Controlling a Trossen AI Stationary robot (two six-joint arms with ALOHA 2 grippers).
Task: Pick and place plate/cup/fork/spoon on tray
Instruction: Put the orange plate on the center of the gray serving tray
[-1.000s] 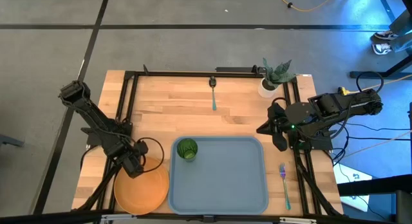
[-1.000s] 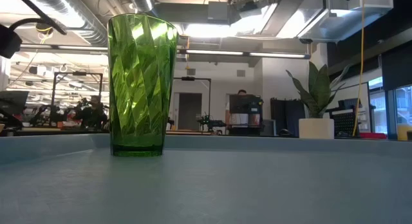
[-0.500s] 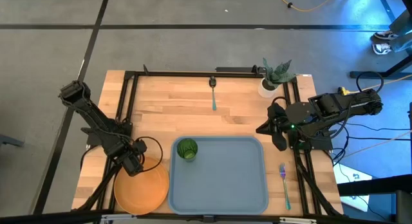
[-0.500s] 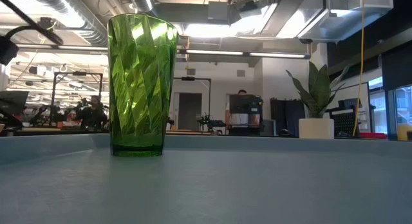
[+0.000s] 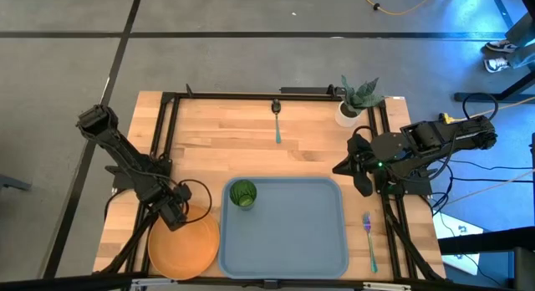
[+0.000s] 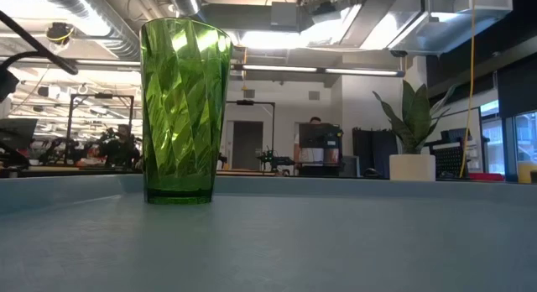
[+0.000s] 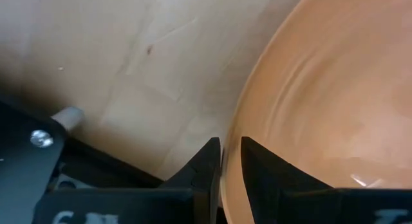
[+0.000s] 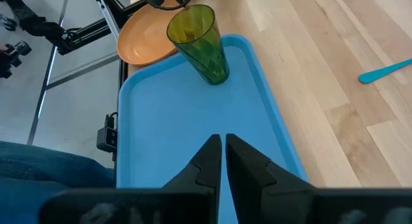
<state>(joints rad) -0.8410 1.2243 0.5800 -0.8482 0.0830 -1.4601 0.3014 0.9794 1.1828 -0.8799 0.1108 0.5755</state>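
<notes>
The orange plate (image 5: pixel 185 247) is left of the grey-blue tray (image 5: pixel 292 241). My left gripper (image 5: pixel 172 212) is at the plate's far-left rim, shut on it. The green cup (image 5: pixel 242 193) stands upright on its base in the tray's far-left corner; it also shows in the low view (image 6: pixel 185 107) and the right wrist view (image 8: pixel 199 40). The spoon (image 5: pixel 277 122) lies near the table's far edge. The fork (image 5: pixel 369 239) lies on the table right of the tray. My right gripper (image 5: pixel 353 171) is shut and empty by the tray's far-right corner. My left gripper pinches the plate's far-left rim (image 7: pixel 233 137) between its two fingers, one finger (image 7: pixel 206 169) outside the rim and one (image 7: pixel 261 169) over the plate's inner face. The fingers point almost straight down. Whether the plate is lifted I cannot tell.
A potted plant (image 5: pixel 355 99) stands at the table's far right corner. A black frame (image 5: pixel 167 140) runs along the table's left, far and right sides. The room beyond shows in the low view, with a person (image 6: pixel 315 145) far off.
In the low view my left arm has shifted a little at the picture's left edge. The cup, fork and spoon lie where they were, and I see no shift in the plate.
</notes>
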